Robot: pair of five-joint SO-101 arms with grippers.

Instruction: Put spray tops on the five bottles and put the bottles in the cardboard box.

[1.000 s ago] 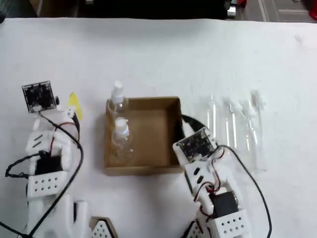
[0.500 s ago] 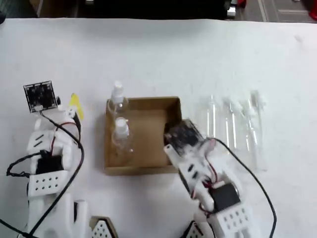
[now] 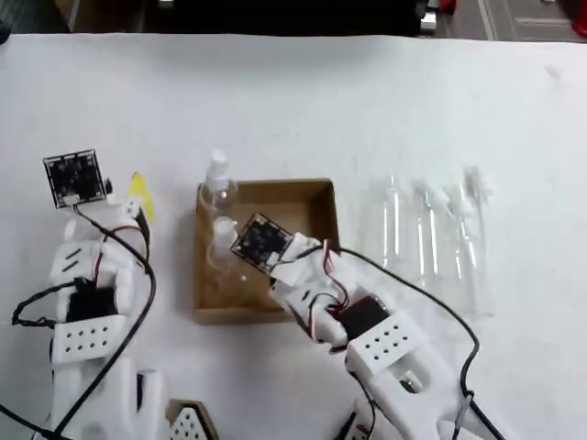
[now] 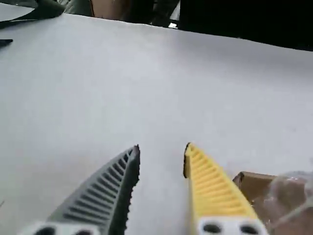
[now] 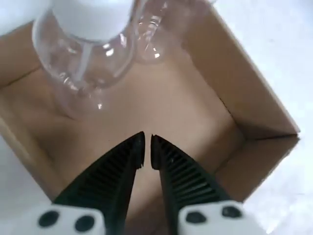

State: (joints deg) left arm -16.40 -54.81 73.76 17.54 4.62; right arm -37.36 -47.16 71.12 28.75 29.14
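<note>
A brown cardboard box (image 3: 266, 187) sits with its top uncovered on a white table (image 3: 367, 101), between the two arms. Two clear bottles with white spray tops stand upright inside it, long axes vertical and tops pointing up. Both are against the wall nearest the left arm: the far bottle (image 3: 218, 176) is in the far corner, and the near bottle (image 3: 218, 240) is just in front of it.

The right arm leans in over the box's near wall. The right gripper (image 5: 146, 144) hangs above the box floor beside the near bottle. Its black fingers are almost together with a thin slit between them, and they grip nothing.

The left gripper (image 4: 161, 154) hovers over the table beside the box's outer wall. Its grey and yellow fingers are parted with nothing between them.

Brown floor shows across the half of the box away from the bottles. On the right arm's side, a row of slender clear pieces (image 3: 431, 234) with white ends lies flat and parallel. Their long axes run near to far, with the white ends toward the far edge. White tabletop stretches wide beyond the box to that far edge.
</note>
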